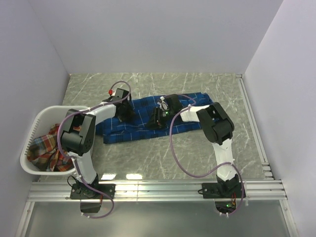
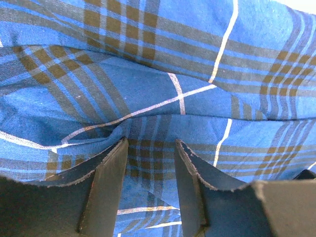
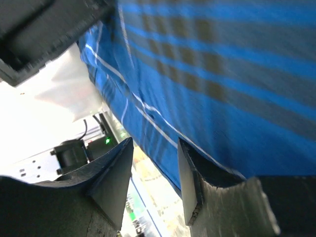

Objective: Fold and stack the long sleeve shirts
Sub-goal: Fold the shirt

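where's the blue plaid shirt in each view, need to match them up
Top external: blue plaid shirt spread across the middle, right of the white laundry basket.
Left wrist: fills the whole picture, creased.
Right wrist: fills the upper right, blurred.
Shared landmark: its thin white grid lines.

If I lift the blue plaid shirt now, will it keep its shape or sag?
Probably sags: the blue plaid woven shirt puckers into soft creases. It looks thin, so likely light. Spread long across the grey table, its ends would likely trail.
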Action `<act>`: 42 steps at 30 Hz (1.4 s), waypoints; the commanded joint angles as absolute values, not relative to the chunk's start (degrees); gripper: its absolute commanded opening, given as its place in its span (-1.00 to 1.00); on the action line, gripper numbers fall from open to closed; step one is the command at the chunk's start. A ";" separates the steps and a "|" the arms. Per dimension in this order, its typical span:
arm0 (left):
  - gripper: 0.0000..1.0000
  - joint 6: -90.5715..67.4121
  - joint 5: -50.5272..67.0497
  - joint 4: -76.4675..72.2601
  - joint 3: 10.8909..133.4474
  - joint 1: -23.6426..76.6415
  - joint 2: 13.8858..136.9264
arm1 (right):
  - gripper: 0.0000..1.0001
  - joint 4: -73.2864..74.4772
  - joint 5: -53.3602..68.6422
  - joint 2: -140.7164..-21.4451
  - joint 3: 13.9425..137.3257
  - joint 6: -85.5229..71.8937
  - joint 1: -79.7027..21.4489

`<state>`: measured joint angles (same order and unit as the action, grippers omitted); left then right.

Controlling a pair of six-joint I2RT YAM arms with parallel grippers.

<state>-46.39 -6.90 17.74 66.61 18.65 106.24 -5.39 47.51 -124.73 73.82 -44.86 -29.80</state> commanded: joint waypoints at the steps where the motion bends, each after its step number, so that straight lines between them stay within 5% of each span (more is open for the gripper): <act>1: -0.01 -47.55 -6.77 16.97 64.52 16.88 108.63 | -0.02 -1.59 45.62 -121.74 70.50 -42.63 -26.64; 10: 0.06 -47.90 -4.04 17.05 65.04 15.73 108.55 | -0.03 5.25 41.33 -112.00 60.73 -36.31 -18.37; 15: 0.36 -46.32 -5.71 19.15 67.85 17.05 102.84 | -0.03 12.82 34.64 -104.08 62.49 -29.71 -18.10; 23: 0.57 -47.28 -10.02 20.84 65.84 18.98 91.24 | -0.01 24.16 8.83 -93.43 70.83 -22.59 -18.63; 30: 0.58 -49.39 -12.04 22.85 63.81 19.25 94.74 | 0.01 25.67 -4.47 -99.48 78.39 -17.50 -21.62; 42: 0.67 -51.24 -11.87 22.15 62.05 19.34 99.93 | 0.29 24.86 -4.83 -112.22 85.78 -11.42 -24.08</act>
<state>-50.13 -10.87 22.13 61.30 19.03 99.20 23.42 -3.38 -110.24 82.76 -12.93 -23.66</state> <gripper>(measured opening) 0.831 0.641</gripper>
